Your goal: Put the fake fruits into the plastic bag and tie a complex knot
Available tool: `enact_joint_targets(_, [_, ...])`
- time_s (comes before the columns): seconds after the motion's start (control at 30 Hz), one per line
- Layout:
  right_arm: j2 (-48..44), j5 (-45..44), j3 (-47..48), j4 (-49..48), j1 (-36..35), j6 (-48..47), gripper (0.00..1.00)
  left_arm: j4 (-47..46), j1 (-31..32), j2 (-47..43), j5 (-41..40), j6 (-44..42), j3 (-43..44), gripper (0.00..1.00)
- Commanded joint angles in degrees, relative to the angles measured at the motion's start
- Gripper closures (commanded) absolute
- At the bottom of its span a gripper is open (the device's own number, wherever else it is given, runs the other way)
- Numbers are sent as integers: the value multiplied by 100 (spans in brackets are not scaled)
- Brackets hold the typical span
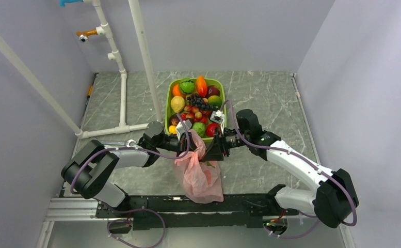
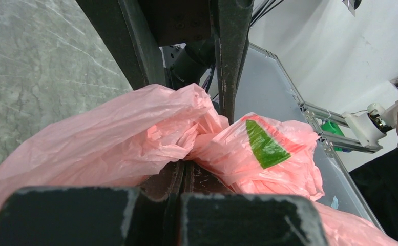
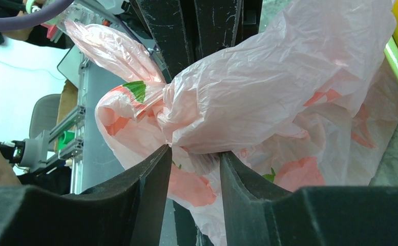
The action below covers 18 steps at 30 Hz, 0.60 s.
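Here the left fingers (image 2: 172, 180) are clenched tight on a fold of the plastic bag (image 1: 201, 178), the pink film pinched in the seam where they meet at the bottom middle of the left wrist view. The right fingers (image 3: 153, 174) stand apart with the bag's twisted neck lying in the gap between them. It seems to touch both, but whether they press it or merely flank it I cannot tell. In the top view the two pairs of fingers face each other at the centre of the frame, with the neck of the bag caught between them. The body of the bag sags below them toward the bottom of the frame and lies crumpled on the grey marbled surface (image 1: 270, 98). Its contents cannot be made out through the printed film. Just above the fingers, a lime-green tray (image 1: 167, 103) holds the fake fruits (image 1: 195, 101), heaped in red, green, orange, yellow and dark purple.
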<state>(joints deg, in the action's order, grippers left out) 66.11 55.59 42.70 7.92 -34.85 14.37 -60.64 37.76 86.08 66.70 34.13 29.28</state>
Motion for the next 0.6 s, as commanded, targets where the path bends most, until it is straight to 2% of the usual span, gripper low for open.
enact_joint_targets(0.0, [82, 206, 73, -35, 22, -119, 57, -413, 29, -81, 99, -29, 158, 100])
enact_joint_targets(0.27, [204, 173, 85, 20, 23, -261, 63, -407, 28, -135, 114, -34, 157, 100])
enact_joint_targets(0.4, [201, 240, 101, 58, 46, -334, 82, -389, 20, -152, 111, -47, 162, 100])
enact_joint_targets(0.5, [151, 273, 114, 180, 60, -461, 88, -339, 15, -178, 93, -89, 145, 100])
enact_joint_targets(0.57, [119, 315, 139, 315, 70, -589, 99, -298, 12, -201, 82, -126, 133, 100])
